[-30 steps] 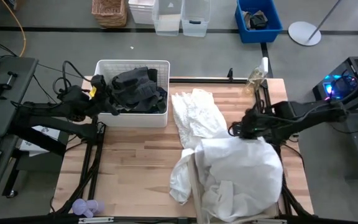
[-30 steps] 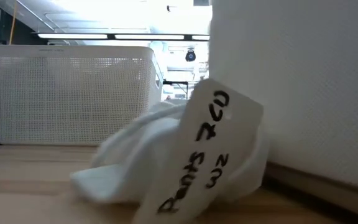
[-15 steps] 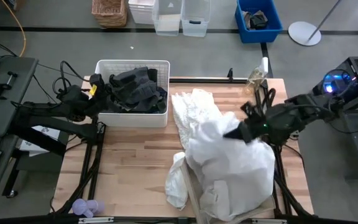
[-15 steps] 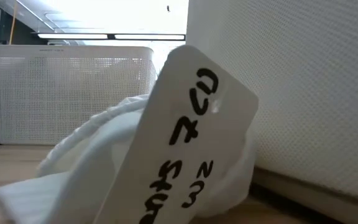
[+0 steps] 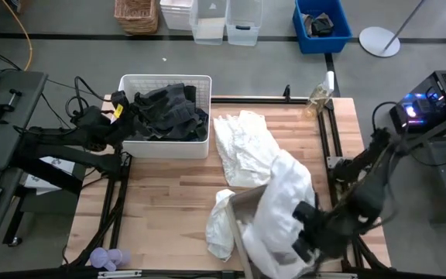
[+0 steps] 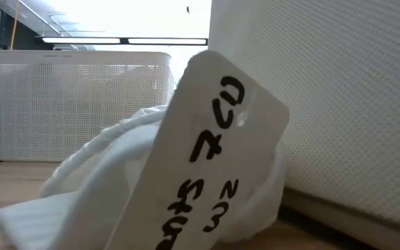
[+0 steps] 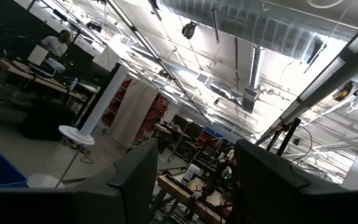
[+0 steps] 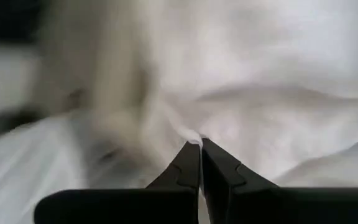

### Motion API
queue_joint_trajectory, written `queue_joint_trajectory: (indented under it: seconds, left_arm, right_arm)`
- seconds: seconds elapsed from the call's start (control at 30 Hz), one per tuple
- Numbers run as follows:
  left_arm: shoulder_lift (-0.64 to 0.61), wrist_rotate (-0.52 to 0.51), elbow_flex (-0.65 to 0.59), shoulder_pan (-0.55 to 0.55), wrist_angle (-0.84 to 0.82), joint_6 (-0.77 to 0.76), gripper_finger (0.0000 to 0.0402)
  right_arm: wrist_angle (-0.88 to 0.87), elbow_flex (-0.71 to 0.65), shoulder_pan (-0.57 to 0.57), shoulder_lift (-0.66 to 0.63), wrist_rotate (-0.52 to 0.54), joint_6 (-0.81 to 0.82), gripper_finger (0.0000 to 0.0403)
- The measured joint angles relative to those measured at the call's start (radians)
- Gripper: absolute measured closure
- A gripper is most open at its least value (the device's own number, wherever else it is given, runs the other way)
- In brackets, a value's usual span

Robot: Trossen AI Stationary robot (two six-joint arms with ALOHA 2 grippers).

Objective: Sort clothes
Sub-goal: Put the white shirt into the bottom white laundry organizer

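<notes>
Sorting partly done: dark clothes [image 5: 169, 111] already fill the white basket [image 5: 165, 144]. The right gripper [image 8: 199, 144], pressed together, pinches a white garment [image 5: 285, 205]; more white pieces [image 5: 242, 143] lie beyond it on the counter [image 5: 161, 201]. The left gripper [image 5: 122, 105], spread, waits beside the basket.

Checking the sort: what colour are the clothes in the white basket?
Dark grey to black; the clothes in the basket show best in the high view.

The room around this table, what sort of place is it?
Probably a robotics lab or workshop in an industrial hall. Bare ceiling ducts run overhead, workbenches stand beyond, and plastic storage bins sit on the concrete floor behind the wooden table where the arms sort clothes.
</notes>
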Motion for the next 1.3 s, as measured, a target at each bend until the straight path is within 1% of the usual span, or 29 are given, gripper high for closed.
queue_joint_trajectory:
  seconds: [0.03,0.1,0.17,0.27,0.33,0.47,0.57,0.7,0.8,0.9,1.0,1.1,1.2,1.3]
  left_arm:
    - [0.000,0.000,0.000,0.000,0.000,-0.005,0.0201]
    - [0.000,0.000,0.000,0.000,0.000,-0.006,0.0201]
    - [0.000,-0.001,0.000,0.000,-0.001,-0.006,0.0201]
    - [0.000,-0.001,0.000,0.000,-0.001,-0.007,0.0201]
    - [0.000,-0.001,0.000,0.000,-0.001,-0.006,0.0201]
    - [0.000,-0.001,0.000,0.000,-0.001,-0.006,0.0201]
    - [0.000,-0.001,0.000,0.000,-0.005,0.008,0.0201]
    - [0.000,-0.001,0.000,0.000,-0.009,0.010,0.0201]
    - [0.000,-0.001,0.000,0.000,-0.009,0.012,0.0201]
    - [0.000,-0.001,0.000,0.000,-0.009,0.022,0.0201]
    - [0.000,-0.001,0.000,0.000,-0.009,0.029,0.0201]
    - [0.000,0.000,0.000,0.000,-0.010,0.034,0.0201]
    - [0.000,0.002,0.000,0.000,-0.013,0.047,0.0201]
    - [0.000,0.003,0.000,0.000,-0.016,0.047,0.0201]
  right_arm:
    - [-0.014,-0.048,-0.008,0.000,-0.003,0.060,0.0403]
    - [0.034,-0.149,-0.035,-0.001,-0.015,0.115,0.0403]
    - [0.174,-0.254,-0.073,0.001,-0.045,0.101,0.0403]
    - [0.474,-0.393,-0.135,0.045,-0.172,0.034,0.0403]
    - [0.563,-0.443,-0.158,0.102,-0.248,0.008,0.0403]
    - [0.558,-0.471,-0.172,0.214,-0.389,-0.056,0.0403]
    - [0.539,-0.493,-0.172,0.298,-0.467,-0.086,0.0403]
    - [0.555,-0.491,-0.174,0.374,-0.530,-0.121,0.0403]
    - [0.560,-0.488,-0.175,0.404,-0.559,-0.135,0.0403]
    - [0.565,-0.489,-0.174,0.407,-0.570,-0.122,0.0401]
    - [0.587,-0.490,-0.179,0.400,-0.576,-0.148,0.0387]
    - [0.595,-0.490,-0.191,0.375,-0.615,-0.208,0.0358]
    - [0.558,-0.447,-0.193,0.315,-0.634,-0.271,0.0322]
    - [0.466,-0.384,-0.189,0.246,-0.644,-0.315,0.0284]
